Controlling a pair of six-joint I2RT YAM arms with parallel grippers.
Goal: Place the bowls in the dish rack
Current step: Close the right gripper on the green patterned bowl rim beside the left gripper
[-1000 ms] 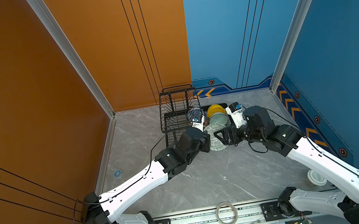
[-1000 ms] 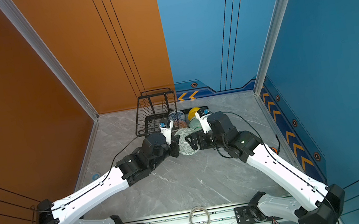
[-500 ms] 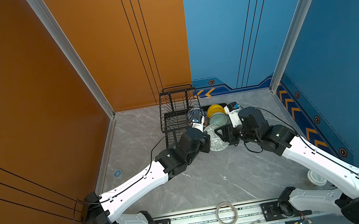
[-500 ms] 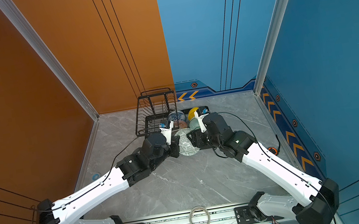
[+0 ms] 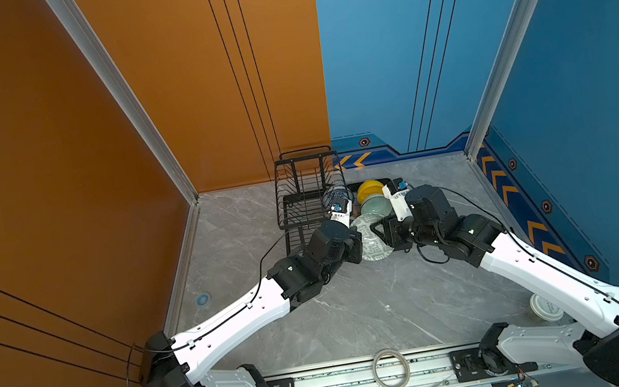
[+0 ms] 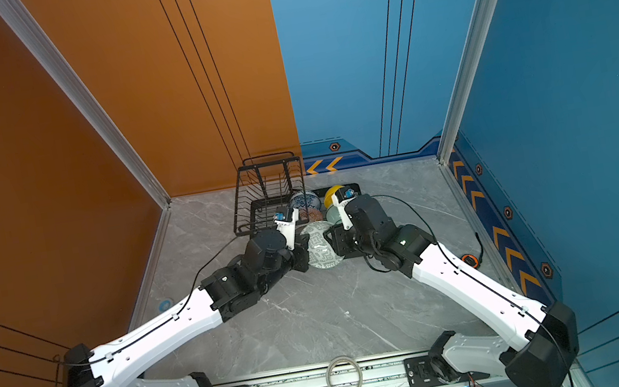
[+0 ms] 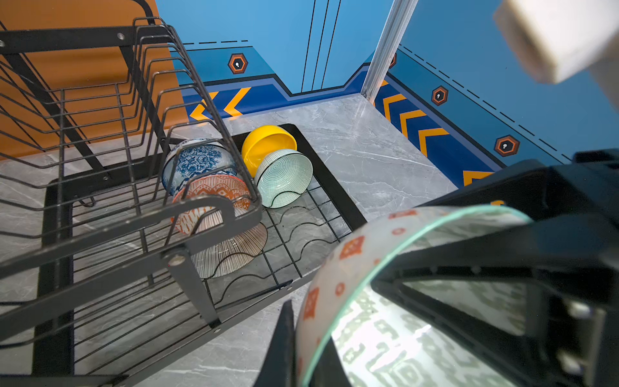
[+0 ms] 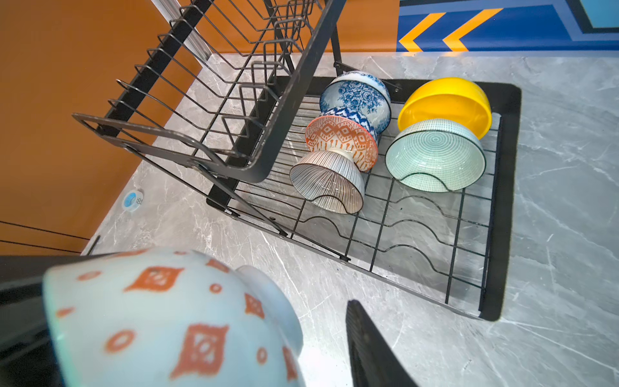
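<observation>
On the grey marble tabletop (image 5: 360, 312), with orange panels (image 5: 42, 161) closing in the left and blue panels (image 5: 596, 73) the right, you are looking at the dish rack (image 5: 300, 187) standing at the far middle.

Five bowls are sitting tipped in its base tray (image 8: 505, 201), right of the raised basket. The blue floral bowl (image 8: 356, 95), orange diamond bowl (image 8: 341, 137) and striped bowl (image 8: 326, 181) are lining up in one row. The yellow bowl (image 8: 445, 100) and pale green ringed bowl (image 8: 435, 157) are sitting to their right.

The maze-patterned bowl (image 7: 385, 335) is being held on edge just on the near side of the rack. Your left gripper (image 5: 358, 242) is pinching its rim, closed on it. Your right gripper (image 5: 382, 233) is straddling the opposite wall with jaws apart, its visible finger clear of the bowl.

A tape ring (image 5: 375, 371) is lying at the near edge, and a white tub (image 5: 544, 306) is sitting near right.
</observation>
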